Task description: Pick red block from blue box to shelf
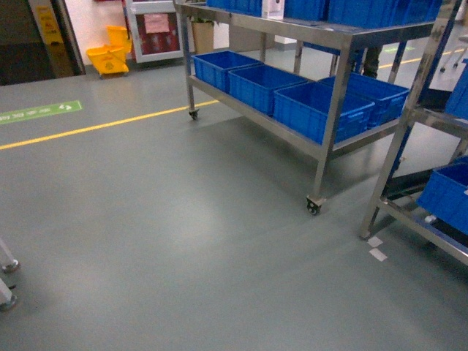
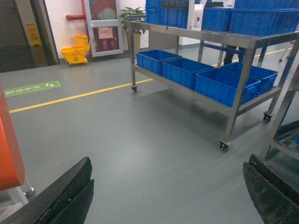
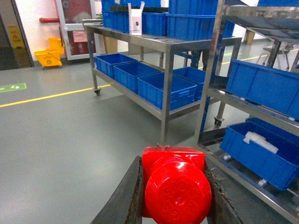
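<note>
Wide-open left claw (image 2: 168, 191) above grey floor (image 2: 140, 135), steel shelf (image 2: 243, 84) with blue crates (image 2: 224, 84) beyond.

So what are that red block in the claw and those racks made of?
The red block looks like glossy moulded plastic, with soft highlights on its round stud. The shelf looks like stainless steel: silvery rails that mirror the room lights.

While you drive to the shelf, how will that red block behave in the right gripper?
The red block looks like glossy hard plastic: probably rigid and light, but maybe slippery. The right gripper pinches only its sides, so jolts could twist it.
</note>
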